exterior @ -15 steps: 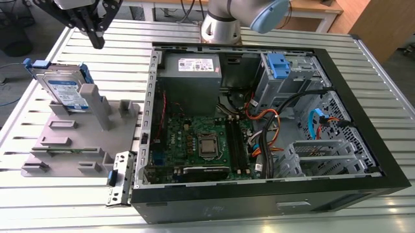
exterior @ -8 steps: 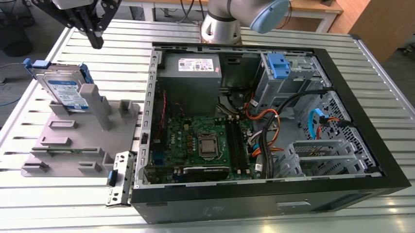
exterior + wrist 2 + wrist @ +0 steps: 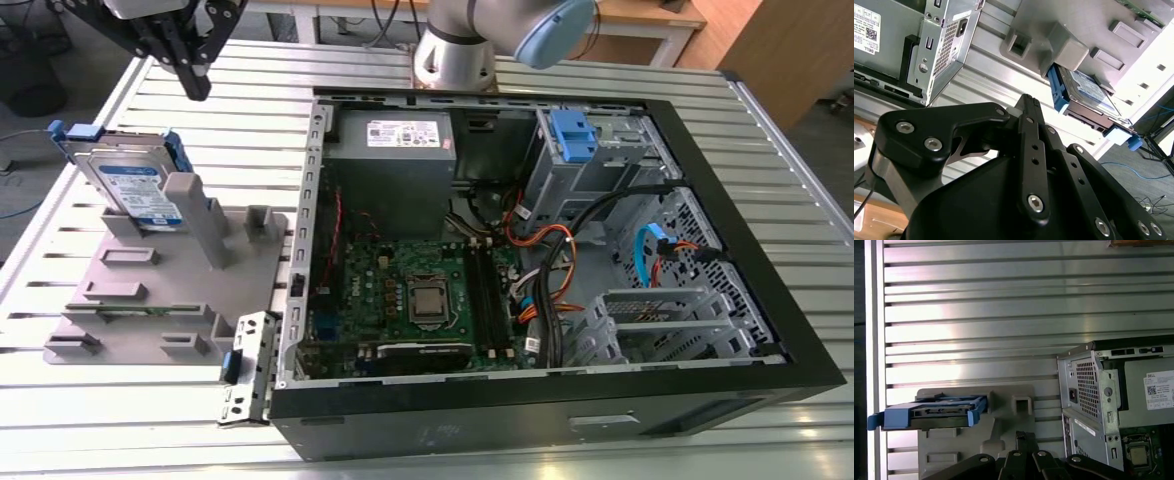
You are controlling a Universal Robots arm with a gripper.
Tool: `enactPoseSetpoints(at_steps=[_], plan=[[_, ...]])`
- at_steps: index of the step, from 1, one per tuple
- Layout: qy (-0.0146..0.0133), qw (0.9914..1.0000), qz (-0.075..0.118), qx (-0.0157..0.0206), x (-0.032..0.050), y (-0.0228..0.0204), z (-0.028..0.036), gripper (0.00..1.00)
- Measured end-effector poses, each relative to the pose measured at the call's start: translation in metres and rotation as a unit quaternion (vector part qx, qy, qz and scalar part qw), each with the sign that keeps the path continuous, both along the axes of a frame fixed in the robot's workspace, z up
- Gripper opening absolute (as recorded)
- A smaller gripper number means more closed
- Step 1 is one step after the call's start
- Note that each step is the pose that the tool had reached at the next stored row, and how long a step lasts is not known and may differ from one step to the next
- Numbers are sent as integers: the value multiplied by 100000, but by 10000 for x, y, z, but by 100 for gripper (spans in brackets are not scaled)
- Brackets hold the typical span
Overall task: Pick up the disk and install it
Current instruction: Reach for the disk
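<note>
We find the fingers (image 3: 1029,125) of the gripper (image 3: 198,88) drawn close together, narrow, with nothing held between them (both wrist views agree on this). The fingertips hang in the air above the slatted metal table (image 3: 747,110) and touch nothing.

Nearest to the fingers is the disk (image 3: 134,185), lower than the tips and clear of them. It stands on its short end, leaning a little, with its white-and-blue label facing out in the exterior view and its blue carrier frame (image 3: 74,130) running round the edge. One blue end tab juts past the fixture in both wrist views. The disk sits in a slot of the grey fixture (image 3: 160,290), a stepped block with several upright posts and pockets, which rests flat on the table below the fingers.

Beyond the fixture, to the exterior view's right of the fingers, lies the open computer case (image 3: 534,400), set on its side just beside the block. Inside it we note the grey power supply box (image 3: 387,170) at the end nearer the fingers, the green motherboard (image 3: 400,290), and a bundle of cables (image 3: 561,250). Farther off is a metal drive bay carrying a small blue latch piece (image 3: 570,135). The robot arm (image 3: 461,50) rises behind the case, well apart from the disk.
</note>
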State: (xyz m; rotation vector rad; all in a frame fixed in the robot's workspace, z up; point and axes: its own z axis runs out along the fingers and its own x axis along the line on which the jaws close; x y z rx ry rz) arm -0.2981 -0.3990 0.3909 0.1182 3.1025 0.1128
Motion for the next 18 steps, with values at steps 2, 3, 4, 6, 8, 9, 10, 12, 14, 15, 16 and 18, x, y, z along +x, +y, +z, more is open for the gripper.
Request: enactPoseSetpoints(at_steps=[2,3,4,6,8,9,10,12,14,15,16,18], plan=[[2,100000,1,0,-8,0,0,11],[1,100000,1,2,-12,0,0,11],[-2,100000,-2,3,-18,0,0,11],[1,100000,0,4,-30,0,0,11],[0,100000,2,1,-43,0,0,11],[-1,100000,1,2,-50,0,0,11],[2,100000,2,0,-57,0,0,11],[-1,100000,4,2,-65,0,0,11],[0,100000,6,2,-69,0,0,11],[2,100000,3,2,-72,0,0,11],[-1,100000,2,3,-75,0,0,11],[0,100000,3,2,-75,0,0,11]])
